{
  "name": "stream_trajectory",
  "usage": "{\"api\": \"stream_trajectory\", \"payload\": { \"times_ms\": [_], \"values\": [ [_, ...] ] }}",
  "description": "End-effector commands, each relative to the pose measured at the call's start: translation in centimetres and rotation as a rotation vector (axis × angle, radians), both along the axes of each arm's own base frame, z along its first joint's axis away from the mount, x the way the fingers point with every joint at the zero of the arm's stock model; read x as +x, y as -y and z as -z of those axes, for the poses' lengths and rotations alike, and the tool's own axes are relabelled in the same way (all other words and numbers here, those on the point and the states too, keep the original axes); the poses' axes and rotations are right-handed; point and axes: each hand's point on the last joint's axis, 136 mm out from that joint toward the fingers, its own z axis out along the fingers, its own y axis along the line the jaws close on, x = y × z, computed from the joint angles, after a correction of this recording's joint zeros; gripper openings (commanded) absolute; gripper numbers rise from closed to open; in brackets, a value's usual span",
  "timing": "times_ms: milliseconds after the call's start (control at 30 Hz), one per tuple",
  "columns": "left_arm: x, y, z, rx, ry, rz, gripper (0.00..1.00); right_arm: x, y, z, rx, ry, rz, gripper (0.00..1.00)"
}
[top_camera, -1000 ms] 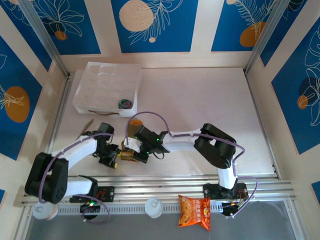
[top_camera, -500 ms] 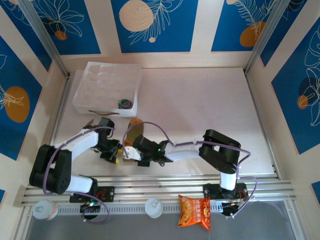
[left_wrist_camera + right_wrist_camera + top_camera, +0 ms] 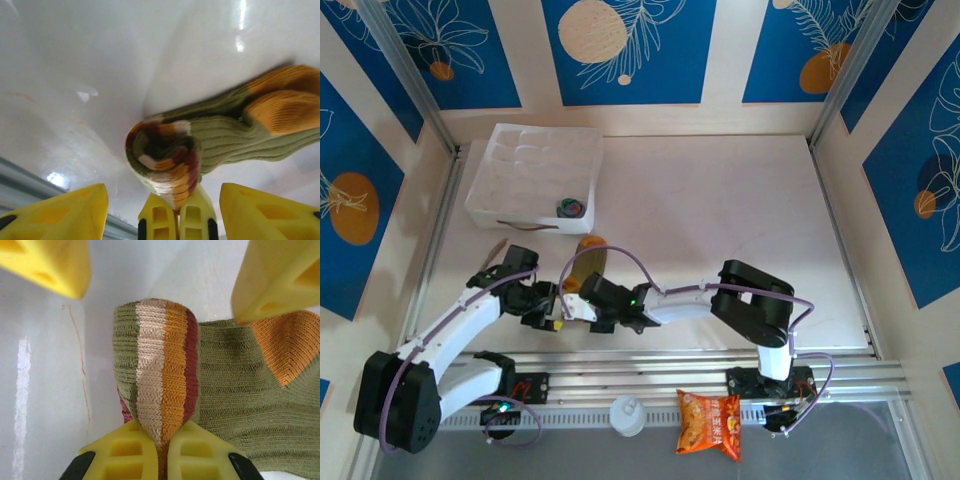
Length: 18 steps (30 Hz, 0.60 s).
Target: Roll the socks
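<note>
**A:** Gripper states?

**B:** My right gripper (image 3: 161,434) is pinched tight on the striped roll (image 3: 160,365) of the olive-brown sock (image 3: 235,400), with the cuff bands squeezed between its jaws. My left gripper (image 3: 542,304) stands spread, one finger (image 3: 60,210) on either side of the roll, touching nothing

**A:** Sock location?

**B:** On the surface (image 3: 720,220), near the white tray's (image 3: 500,212) near corner and between my two grippers. The cuff end is wound up; the orange heel (image 3: 287,350) and the foot lie flat, not yet rolled

**A:** Risks from here?

**B:** Three, all my judgement:
1. A single pinch holds the roll. If my right gripper loosens before the left one takes hold, the ribbed knit will likely spring open.
2. My left fingers sit close beside the right ones, so closing in could clip them instead of the fabric.
3. Rolling onward pulls on the flat part, and the sock may slide on the glossy surface instead of winding
</note>
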Motion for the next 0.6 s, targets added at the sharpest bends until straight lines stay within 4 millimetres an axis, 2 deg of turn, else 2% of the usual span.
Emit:
{"api": "stream_trajectory", "payload": {
  "times_ms": [0, 233, 433, 567],
  "values": [
    [-1.5, 0.8, 0.6, -0.037, -0.089, -0.038, 0.61, -1.7, 2.6, 4.3, -0.152, -0.067, -0.017, 0.00],
    [-1.9, 1.9, 2.5, -0.036, -0.144, -0.041, 0.57, -2.3, 2.6, 4.5, -0.144, -0.133, -0.005, 0.00],
    [-1.0, 1.3, 4.2, 0.008, -0.127, -0.089, 0.55, -2.7, 2.9, 4.8, -0.146, -0.169, 0.003, 0.00],
    [-1.2, 1.1, 4.7, 0.033, -0.147, -0.074, 0.46, -3.1, 2.8, 4.6, -0.136, -0.196, -0.005, 0.00]
  ]
}}
